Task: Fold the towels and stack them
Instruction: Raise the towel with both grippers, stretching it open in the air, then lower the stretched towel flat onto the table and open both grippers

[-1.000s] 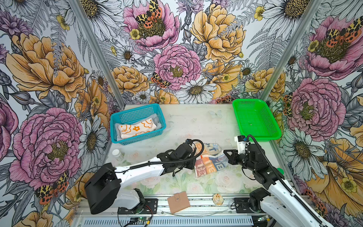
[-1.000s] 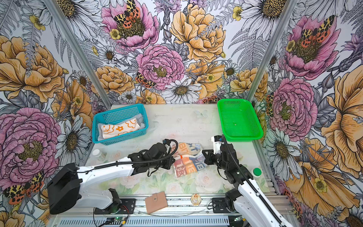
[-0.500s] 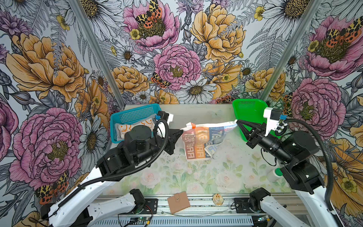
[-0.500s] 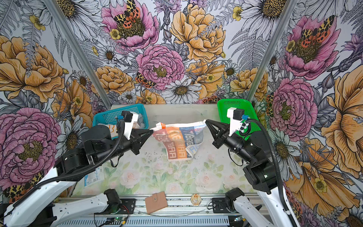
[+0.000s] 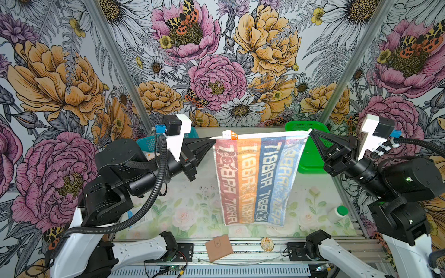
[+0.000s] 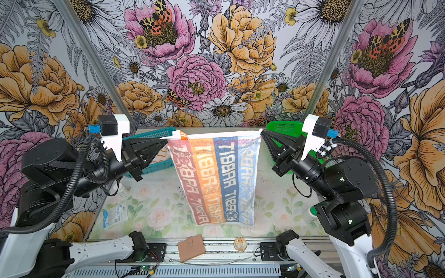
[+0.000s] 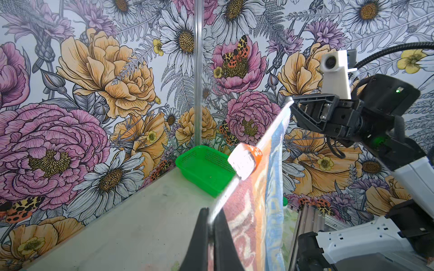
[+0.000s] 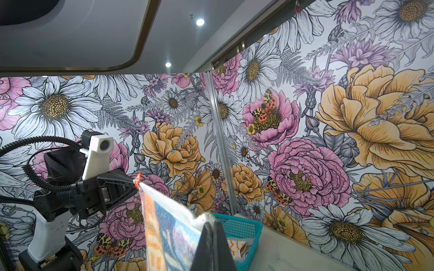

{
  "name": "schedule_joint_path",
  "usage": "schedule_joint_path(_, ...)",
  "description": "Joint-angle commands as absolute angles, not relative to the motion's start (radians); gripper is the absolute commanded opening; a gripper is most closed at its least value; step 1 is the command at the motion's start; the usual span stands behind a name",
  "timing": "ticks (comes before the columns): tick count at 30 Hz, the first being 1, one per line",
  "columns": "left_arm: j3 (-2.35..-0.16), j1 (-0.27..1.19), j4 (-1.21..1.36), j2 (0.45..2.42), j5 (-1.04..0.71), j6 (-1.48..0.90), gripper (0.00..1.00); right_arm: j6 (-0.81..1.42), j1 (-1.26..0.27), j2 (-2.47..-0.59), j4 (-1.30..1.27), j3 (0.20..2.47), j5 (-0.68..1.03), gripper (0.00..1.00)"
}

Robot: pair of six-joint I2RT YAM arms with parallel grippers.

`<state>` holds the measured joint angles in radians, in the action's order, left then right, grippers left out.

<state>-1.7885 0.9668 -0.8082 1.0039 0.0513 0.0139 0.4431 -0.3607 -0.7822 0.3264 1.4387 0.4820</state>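
**Q:** Where's the towel?
**A:** The striped red, orange and blue lettered terry towel (image 5: 255, 178) hangs in the air at full length over the middle of the floral-print worktop (image 5: 187, 204). The bottom hem looks clear of the surface.

**Q:** Grippers?
**A:** Your left gripper (image 5: 213, 140) is pressed together on the top corner beside the white-and-orange sewn label (image 5: 230, 134). Your right gripper (image 5: 310, 132) pinches the opposite top corner. The top edge is taut and roughly level in both top views.

**Q:** How do you do this step well?
**A:** I read it as spread, then lay flat for the first fold.
- Hold both corners at one height.
- Don't pull wider. Both pinches sit on the very edge and could slip.
- Lower so the bottom hem lands first, then carry the top edge back so the stripes lie straight with no bunching.
- Use the open middle, away from the tan leather wallet (image 5: 218, 247) on the front rail and the green plastic mesh basket (image 5: 298, 126) at the back right.

**Q:** Other towels?
**A:** The orange-and-cream flower-print towel (image 8: 237, 248) lies in the blue plastic mesh basket (image 6: 154, 134) at the back left. Nothing is stacked yet, so it's early.
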Motion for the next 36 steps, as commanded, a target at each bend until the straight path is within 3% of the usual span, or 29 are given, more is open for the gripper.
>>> schedule_joint_path(1,-1.752,0.968,-0.833,1.0,0.154,0.047,0.0,0.423,-0.359,-0.753,0.318,1.379,0.41,0.0)
schedule_joint_path(5,-1.627,0.908,-0.81,1.023,0.257,-0.005,0.0,0.381,-0.359,-0.727,0.315,1.221,0.33,0.0)
schedule_joint_path(11,-1.325,0.647,-0.572,1.067,0.067,-0.16,0.0,0.275,-0.358,-0.762,0.224,0.985,0.197,0.0)
schedule_joint_path(17,-1.099,0.536,-0.195,1.209,0.004,-0.193,0.0,0.199,-0.314,-0.917,-0.148,0.738,0.19,0.0)
schedule_joint_path(21,-1.119,0.462,-0.113,1.395,-0.054,-0.204,0.0,0.241,-0.251,-1.125,-0.386,0.667,0.263,0.0)
schedule_joint_path(26,-1.182,0.424,-0.069,1.596,-0.092,-0.171,0.0,0.225,-0.227,-1.368,-0.494,0.716,0.308,0.0)
schedule_joint_path(31,-1.297,0.415,-0.169,1.737,-0.037,-0.135,0.0,0.225,-0.222,-1.564,-0.37,0.912,0.387,0.0)
schedule_joint_path(32,-1.315,0.422,-0.209,1.748,0.023,-0.135,0.0,0.233,-0.226,-1.611,-0.301,0.979,0.412,0.02)
schedule_joint_path(34,-1.341,0.442,-0.281,1.755,0.16,-0.14,0.0,0.255,-0.238,-1.689,-0.204,1.092,0.465,0.3)
schedule_joint_path(36,-1.36,0.47,-0.355,1.763,0.324,-0.141,0.0,0.295,-0.26,-1.76,-0.129,1.183,0.494,0.41)
